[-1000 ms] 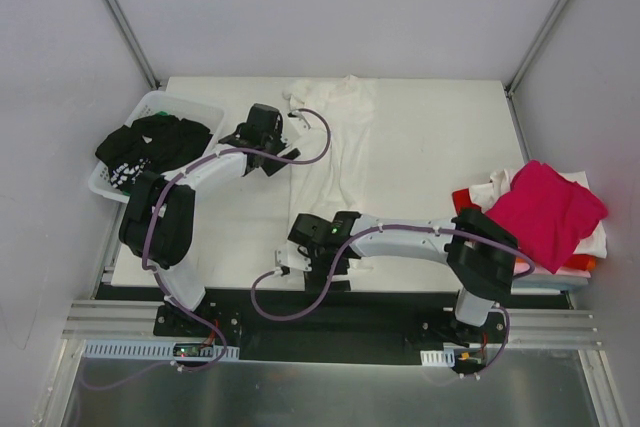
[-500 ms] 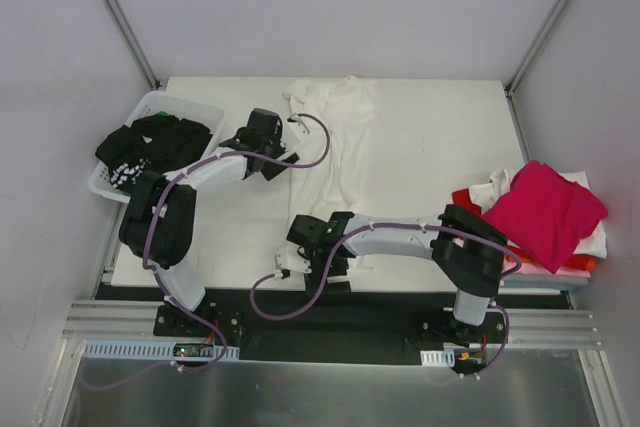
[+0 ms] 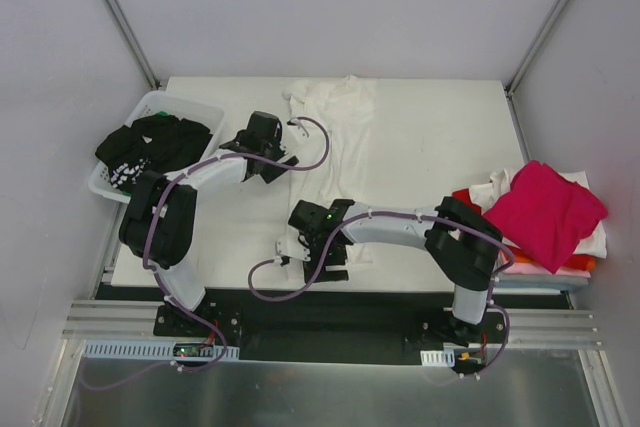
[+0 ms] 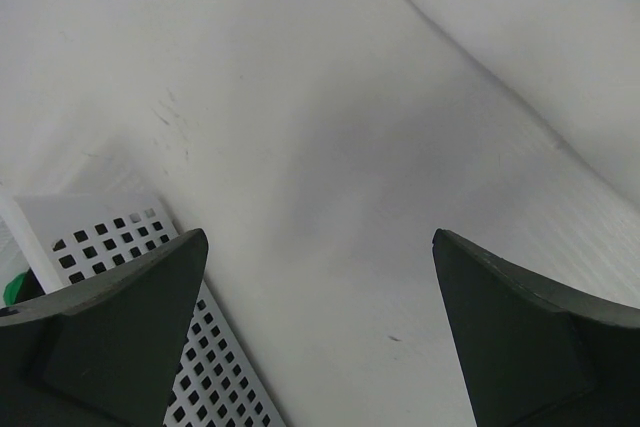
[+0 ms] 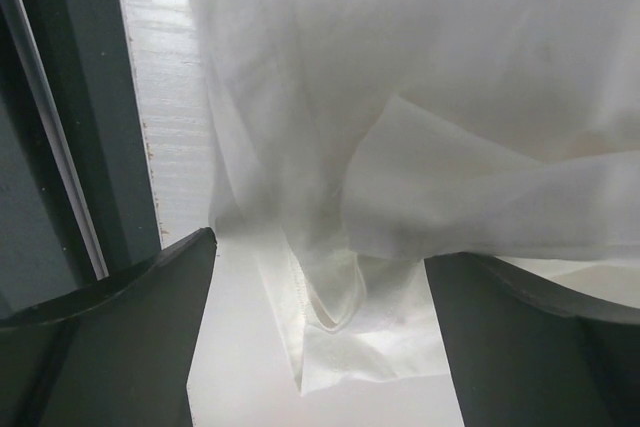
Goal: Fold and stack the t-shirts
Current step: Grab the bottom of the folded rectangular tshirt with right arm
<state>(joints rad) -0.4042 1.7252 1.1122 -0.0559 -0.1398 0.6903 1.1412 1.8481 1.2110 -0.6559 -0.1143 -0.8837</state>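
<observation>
**A:** Only the right wrist cam shows it: the thin, creased white t-shirt [image 5: 400, 147] has its hem between the wide-spread fingers of the right gripper [image 5: 318, 247], ungripped.

**B:** Yep, the left gripper [image 4: 318, 237] gapes too, empty, with the perforated plastic basket [image 4: 120, 237] by one finger.

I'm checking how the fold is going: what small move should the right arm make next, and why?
Probably close the right pincer on the near hem of the white t-shirt. Its jaws stand open with the hem's doubled edge lying between them, not yet gripped. The left pincer is open over bare table, holding nothing.
</observation>
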